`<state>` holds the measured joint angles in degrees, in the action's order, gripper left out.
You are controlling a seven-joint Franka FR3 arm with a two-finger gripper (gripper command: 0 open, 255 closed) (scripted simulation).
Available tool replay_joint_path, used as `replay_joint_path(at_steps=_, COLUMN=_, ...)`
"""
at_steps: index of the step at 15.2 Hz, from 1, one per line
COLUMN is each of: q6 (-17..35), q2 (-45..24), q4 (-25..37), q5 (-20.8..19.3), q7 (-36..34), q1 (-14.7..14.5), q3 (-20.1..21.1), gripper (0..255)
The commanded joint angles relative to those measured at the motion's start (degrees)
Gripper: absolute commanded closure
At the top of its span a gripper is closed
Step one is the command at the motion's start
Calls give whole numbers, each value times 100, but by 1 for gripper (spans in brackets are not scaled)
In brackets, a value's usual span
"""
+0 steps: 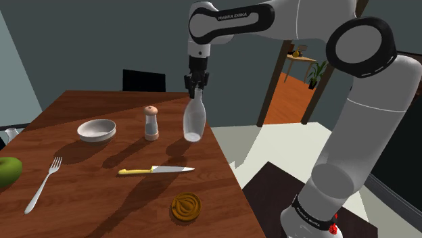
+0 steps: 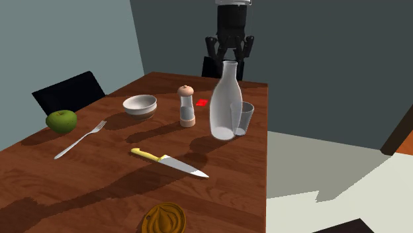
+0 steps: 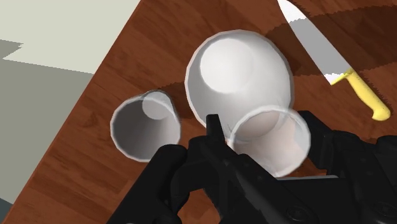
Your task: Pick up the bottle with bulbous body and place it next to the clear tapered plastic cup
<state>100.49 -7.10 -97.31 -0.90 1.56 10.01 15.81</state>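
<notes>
shoulder view: gripper (image 1: 195, 86) points down over the wooden table (image 1: 128, 199), right at the top of a pale see-through bottle (image 1: 193, 120). bottle stands upright directly under the jaws, base on the table nr the edge. shaker (image 1: 151, 124) and white bowl (image 1: 96, 129) sit off to one side of the jaws, well apart from them. yellow-handled knife (image 1: 155, 170) lies lower down, on the camera side of the jaws. jaw width not readable here.

second exterior view: gripper (image 2: 230, 54) hangs just above the mouth of the bottle (image 2: 224, 106). fingers (image 2: 211, 47) are spread wider than the neck w/ a gap each side, so the jaws are parted and gripping nothing. bulbous body rests on the table straight under the jaws, neck pointing up btw them. clear tapered cup (image 2: 245, 119) stands just beside the bottle. touching or only close, can't tell. it's below the jaws too, slightly off to one side.

wrist view: looking down past the gripper (image 3: 264, 126), the mouth ring of the bottle (image 3: 238, 70) sits btw the two fingers, round body beneath it. cup (image 3: 145, 124) is outside the jaws, by one finger. a sliver of table (image 3: 137, 57) shows btw its rim and the bottle body. knife (image 3: 321, 57) lies out past the other finger.
</notes>
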Motion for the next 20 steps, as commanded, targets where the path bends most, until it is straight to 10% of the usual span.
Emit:
replay_joint_path(at_steps=1, q6=152, q2=-20, q4=-126, q5=-6, q7=-3, q1=0, q3=-1, gripper=255)
replay_joint_path(at_steps=20, q6=952, q2=-160, q4=-792, q5=-50, q7=-23, q1=-4, q3=-9, gripper=255)
